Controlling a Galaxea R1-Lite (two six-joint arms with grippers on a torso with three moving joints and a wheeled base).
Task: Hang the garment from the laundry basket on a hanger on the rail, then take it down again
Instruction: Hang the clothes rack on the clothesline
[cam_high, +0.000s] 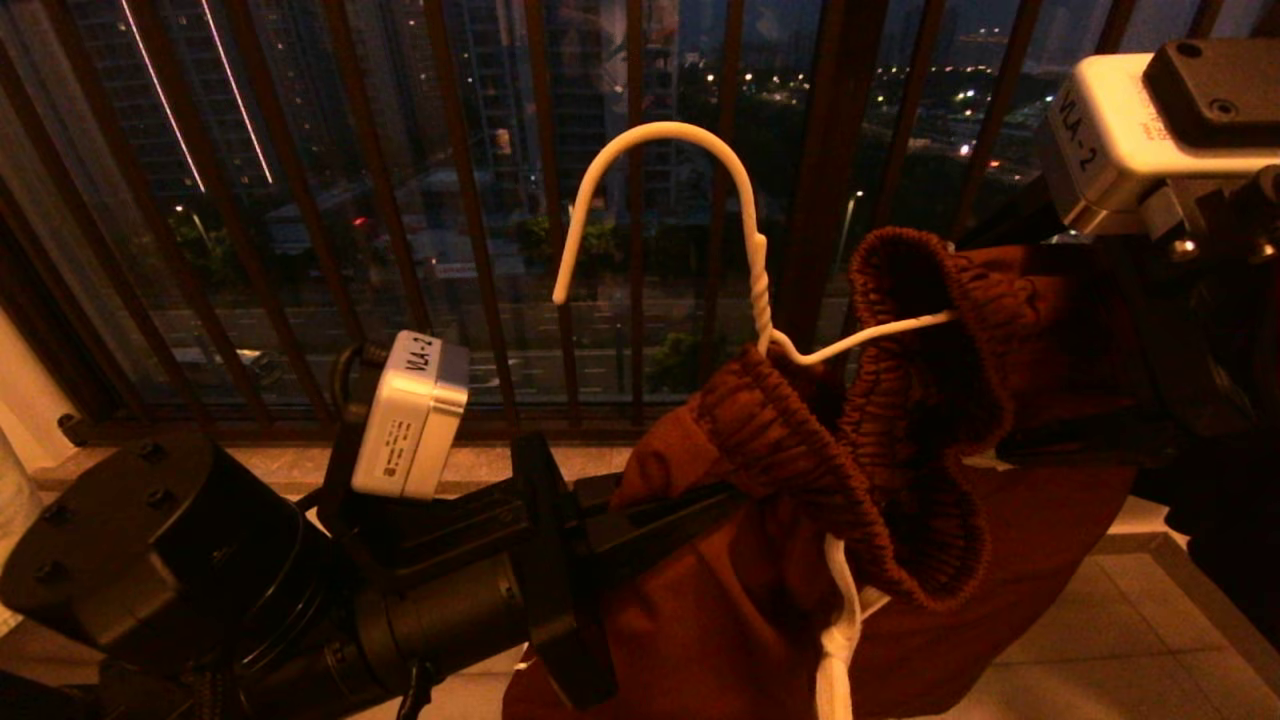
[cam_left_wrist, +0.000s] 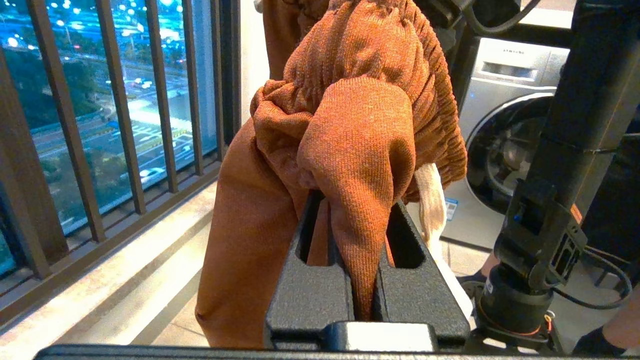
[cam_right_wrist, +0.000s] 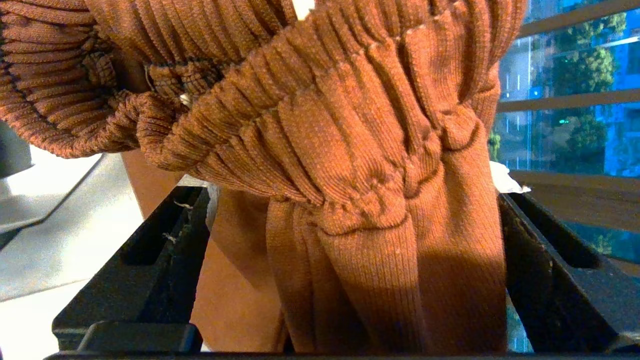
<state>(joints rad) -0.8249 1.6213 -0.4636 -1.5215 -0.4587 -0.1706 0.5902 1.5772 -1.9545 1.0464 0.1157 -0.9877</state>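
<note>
The left hand (cam_left_wrist: 365, 300) pinches the rust-brown shorts (cam_high: 800, 470) just below the wire hanger (cam_high: 700, 200), whose hook points up, while the right hand (cam_right_wrist: 350, 280) stands spread around the waistband.

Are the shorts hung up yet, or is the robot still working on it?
Not yet. The shorts are out of any basket, and the white hanger pokes through the waistband. The left claw pinches the cloth; the right claw stands open around it. No rail shows.

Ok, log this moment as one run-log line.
left gripper: shut on shorts | right gripper: open around waistband | hanger: in shorts, off rail
</note>
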